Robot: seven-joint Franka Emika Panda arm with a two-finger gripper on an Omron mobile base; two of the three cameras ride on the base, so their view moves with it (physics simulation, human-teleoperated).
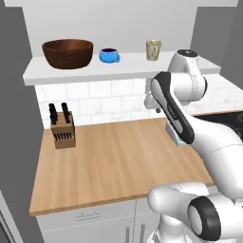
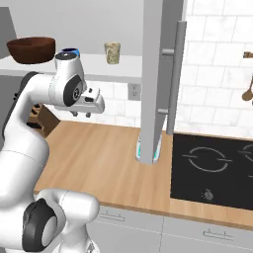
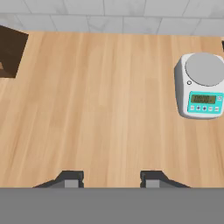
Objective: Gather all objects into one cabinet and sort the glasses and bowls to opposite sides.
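Note:
On the cabinet's white shelf board [image 1: 118, 71] stand the wide brown wooden bowl [image 1: 67, 52] at the left, the blue mug [image 1: 109, 55] beside it and the beige patterned tumbler [image 1: 153, 49] further right. The same three appear as the bowl [image 2: 30, 49], the mug [image 2: 69, 51] behind my arm, and the tumbler [image 2: 112, 52]. The cabinet's tall grey door [image 2: 152, 74] stands open, edge-on, with its bar handle [image 2: 175, 74]. My gripper [image 2: 81, 114] hangs below the shelf, pointing down at the wooden counter. In the hand view the gripper [image 3: 111, 178] is open with nothing between its fingertips [image 3: 72, 178].
A knife block [image 1: 62, 128] stands at the counter's back left. A white kitchen scale [image 3: 201, 85] with a teal panel sits on the counter to the right, below the door. A black cooktop [image 2: 212, 168] lies further right, and a wooden spoon [image 2: 246, 92] hangs on the tiled wall.

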